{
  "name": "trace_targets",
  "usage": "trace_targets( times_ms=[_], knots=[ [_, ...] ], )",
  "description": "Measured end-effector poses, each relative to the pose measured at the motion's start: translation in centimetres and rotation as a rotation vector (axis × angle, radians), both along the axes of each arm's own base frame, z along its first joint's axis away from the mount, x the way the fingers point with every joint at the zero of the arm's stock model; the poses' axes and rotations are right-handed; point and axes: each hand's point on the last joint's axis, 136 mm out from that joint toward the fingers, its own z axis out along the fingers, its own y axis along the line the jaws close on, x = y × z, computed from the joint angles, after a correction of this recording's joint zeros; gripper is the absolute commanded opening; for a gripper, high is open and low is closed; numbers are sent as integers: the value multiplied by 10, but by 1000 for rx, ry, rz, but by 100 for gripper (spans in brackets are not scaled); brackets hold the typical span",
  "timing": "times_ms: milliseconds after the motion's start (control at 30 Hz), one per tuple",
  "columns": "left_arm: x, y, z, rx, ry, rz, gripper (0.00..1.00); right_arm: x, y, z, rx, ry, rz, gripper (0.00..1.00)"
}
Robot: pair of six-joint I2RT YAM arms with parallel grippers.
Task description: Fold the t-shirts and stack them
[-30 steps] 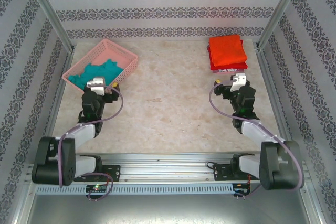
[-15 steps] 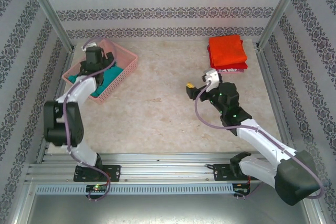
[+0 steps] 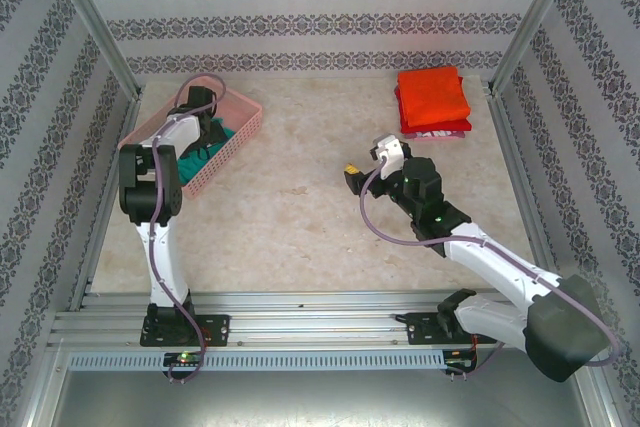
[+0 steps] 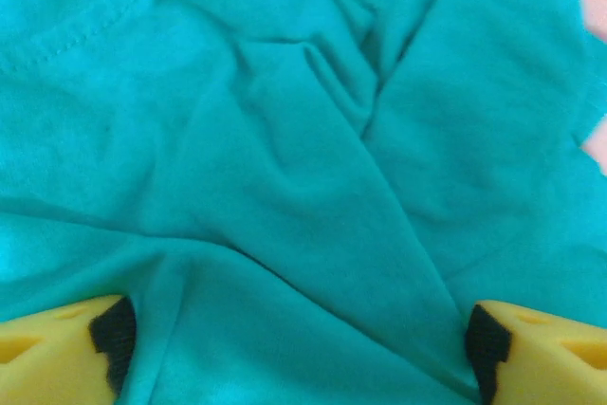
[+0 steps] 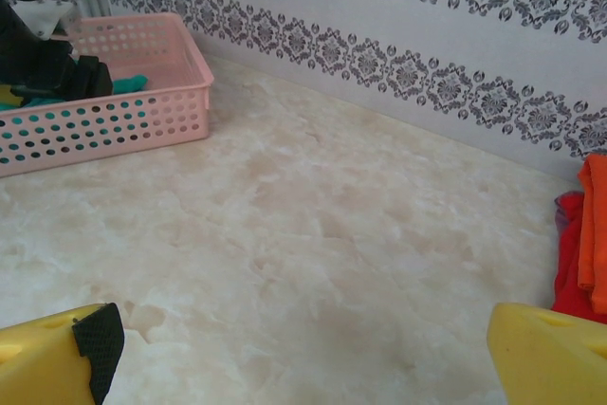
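Note:
A crumpled teal t-shirt [image 4: 285, 139] lies in the pink basket [image 3: 240, 132] at the back left. My left gripper [image 3: 205, 132] reaches down into the basket. In the left wrist view its yellow fingers [image 4: 66, 339] stand wide apart, open, with folds of teal cloth between them. The folded t-shirts are stacked at the back right, orange-red [image 3: 432, 95] on top, red under it, and a white-pink printed edge [image 3: 440, 133] at the bottom. My right gripper [image 3: 352, 172] hovers open above the table's middle, nothing between its fingers [image 5: 66, 353].
The right wrist view looks across bare marble tabletop [image 5: 313, 234] to the basket [image 5: 142, 111] and the patterned back wall [image 5: 398, 7]. The stack's edge [image 5: 590, 225] sits at its far right. Metal posts stand at the back corners.
My left arm has stretched further over the basket and its gripper has dropped onto the teal t-shirt. The right gripper has shifted slightly left toward the table's middle.

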Motion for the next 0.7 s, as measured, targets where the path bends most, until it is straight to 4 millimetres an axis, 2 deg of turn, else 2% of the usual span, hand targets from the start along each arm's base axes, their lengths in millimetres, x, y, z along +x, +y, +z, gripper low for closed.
trace_targets(
  times_ms=[167,233,267,533,633,700],
  knots=[
    [-1,10,-3,-21,27,72,20,2,0,-9,-15,24,-4,98],
    [0,12,-3,-33,23,89,4,3,-1,-12,-20,33,-9,98],
    [1,14,-2,-39,19,97,0,4,-2,-14,-21,36,-11,98],
    [4,19,0,-70,4,119,0,7,-9,-19,-26,53,-32,98],
    [3,19,6,-72,-18,120,0,9,-11,-20,-25,59,-39,98],
    [-1,20,20,-71,-43,121,0,9,-11,-23,-25,67,-40,98]
  ],
)
